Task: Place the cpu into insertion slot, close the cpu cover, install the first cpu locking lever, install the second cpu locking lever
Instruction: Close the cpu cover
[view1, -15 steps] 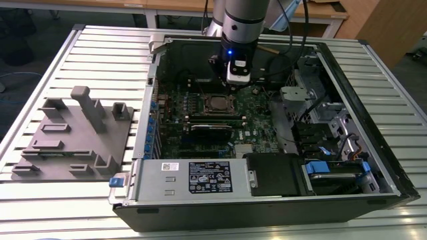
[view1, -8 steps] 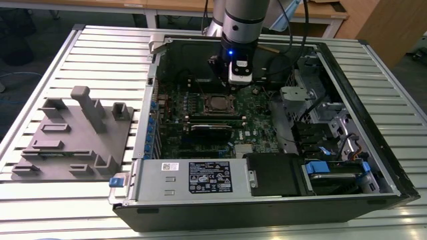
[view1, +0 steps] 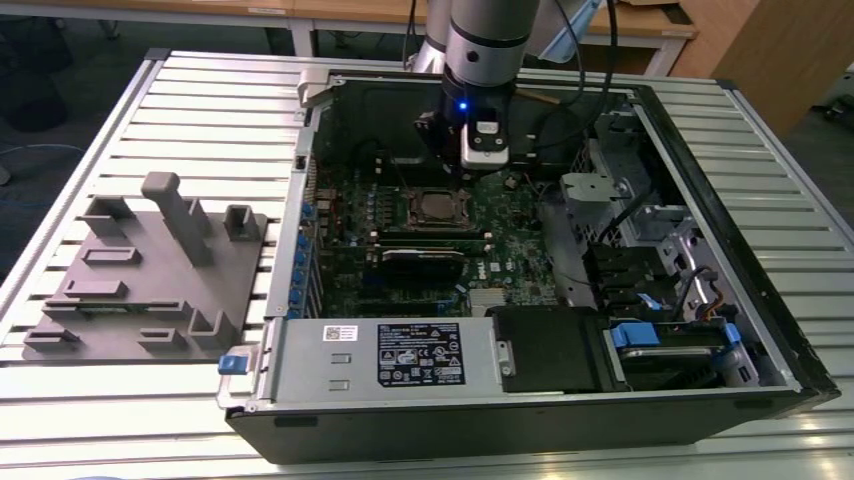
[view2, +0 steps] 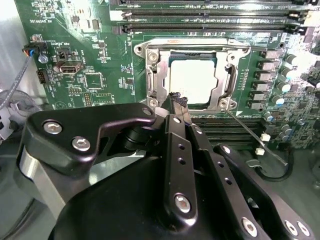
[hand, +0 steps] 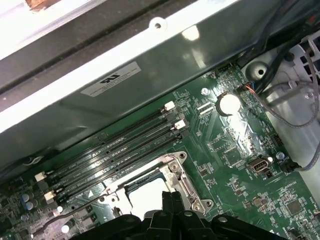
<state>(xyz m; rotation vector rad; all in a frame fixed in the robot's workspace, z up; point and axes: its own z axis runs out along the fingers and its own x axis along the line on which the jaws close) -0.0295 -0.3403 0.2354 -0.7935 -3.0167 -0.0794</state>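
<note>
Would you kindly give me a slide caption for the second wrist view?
Shut gripper poised at the edge of the insertion slot, with the cpu seated inside.

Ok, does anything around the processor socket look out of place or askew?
Yes: a thin locking lever juts diagonally away from a corner of the cpu cover, over the long black slots, instead of lying along the frame, so it looks unlatched. The cpu lies flat and square under the cover. Nothing looks damaged.

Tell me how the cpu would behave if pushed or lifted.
The cpu looks flat and rigid, so it probably won't flex. Its smooth metal top is likely slippery. Ringed by the cpu cover, it should hardly slide under a sideways push.
</note>
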